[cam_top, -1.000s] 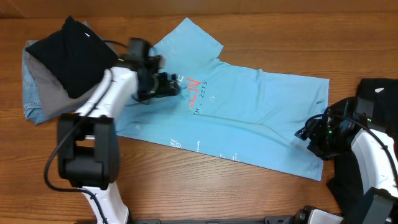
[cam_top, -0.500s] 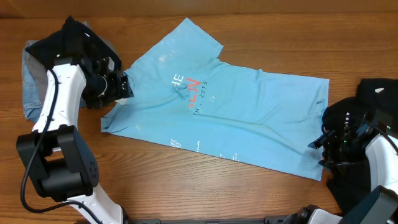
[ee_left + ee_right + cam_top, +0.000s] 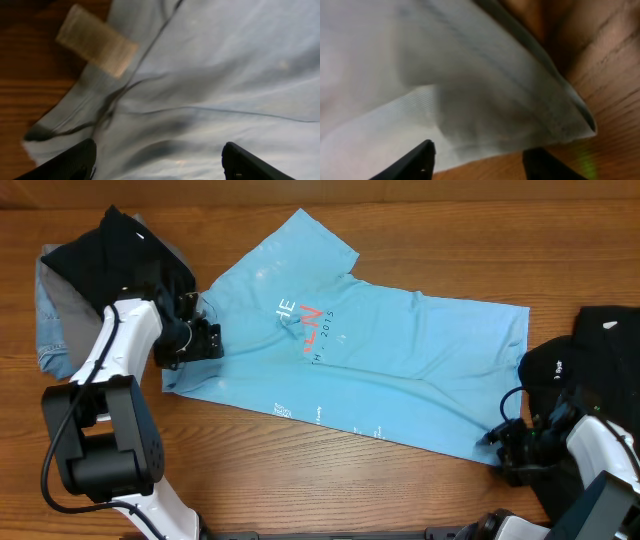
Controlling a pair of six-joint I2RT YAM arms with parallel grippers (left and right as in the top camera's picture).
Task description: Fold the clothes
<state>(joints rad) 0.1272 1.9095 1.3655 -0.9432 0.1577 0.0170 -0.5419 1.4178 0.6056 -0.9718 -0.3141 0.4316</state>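
Note:
The clothes, a light blue T-shirt (image 3: 390,370) with orange-red and white lettering (image 3: 305,320), lie spread flat across the middle of the table. My left gripper (image 3: 208,340) sits over the shirt's left edge. In the left wrist view its jaws stand wide apart (image 3: 162,161) above wrinkled blue cloth, with the neck tag (image 3: 97,47) ahead of them. My right gripper (image 3: 500,448) is at the shirt's lower right corner. The right wrist view shows its fingers (image 3: 415,162) apart, the shirt's hem (image 3: 520,100) just beyond their tips and bare wood between them.
A black garment (image 3: 115,265) lies on grey cloth and jeans (image 3: 50,330) at the back left. Another black garment (image 3: 605,345) lies at the right edge, beside my right arm. The wooden tabletop (image 3: 300,480) runs along the front.
My left gripper has pulled back from the chest lettering to the shirt's left edge, its jaws narrowing slightly. My right gripper has moved down to the shirt's lower right corner.

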